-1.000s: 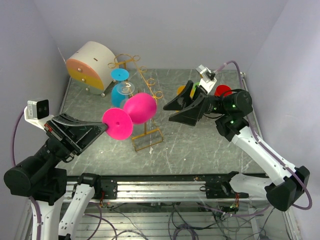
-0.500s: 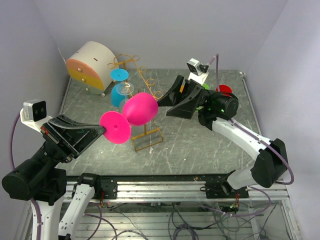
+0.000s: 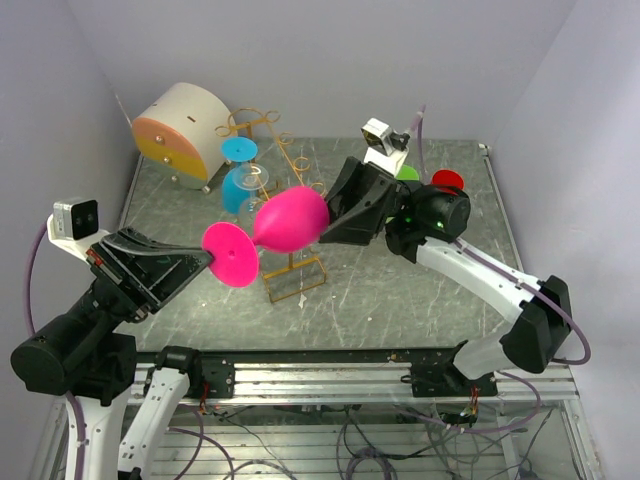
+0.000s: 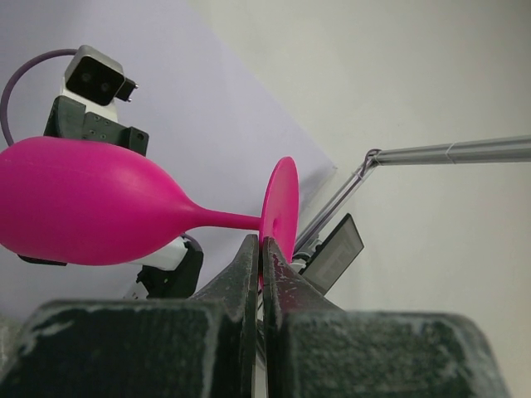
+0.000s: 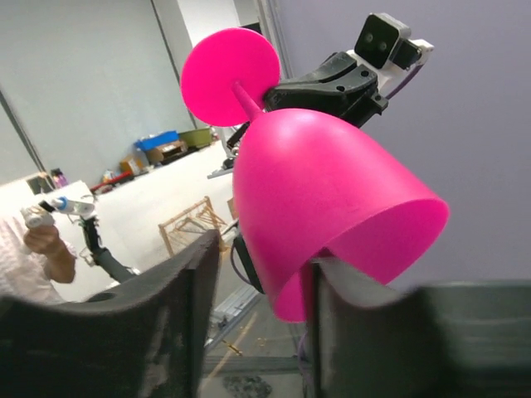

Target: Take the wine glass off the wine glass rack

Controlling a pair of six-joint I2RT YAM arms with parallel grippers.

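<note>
A pink wine glass (image 3: pixel 290 220) hangs sideways in the air, clear of the gold wire wine glass rack (image 3: pixel 296 279). My left gripper (image 3: pixel 212 258) is shut on the edge of its round foot, as the left wrist view shows (image 4: pixel 262 245), with the bowl (image 4: pixel 91 203) pointing away. My right gripper (image 3: pixel 334 214) is open at the bowl's mouth. In the right wrist view (image 5: pixel 264 254) one finger (image 5: pixel 353 286) sits inside the rim of the glass (image 5: pixel 323 182) and the other finger (image 5: pixel 170 311) stands outside it, apart from the wall.
A blue glass (image 3: pixel 241 186) hangs on the rack behind the pink one. A round white-and-orange drum box (image 3: pixel 180 130) stands at the back left. Red (image 3: pixel 447 181) and green (image 3: pixel 407 172) items sit at the back right behind the right arm.
My right gripper has swung left up to the pink glass's bowl and now straddles its rim. The left gripper has held the glass nearly still.
</note>
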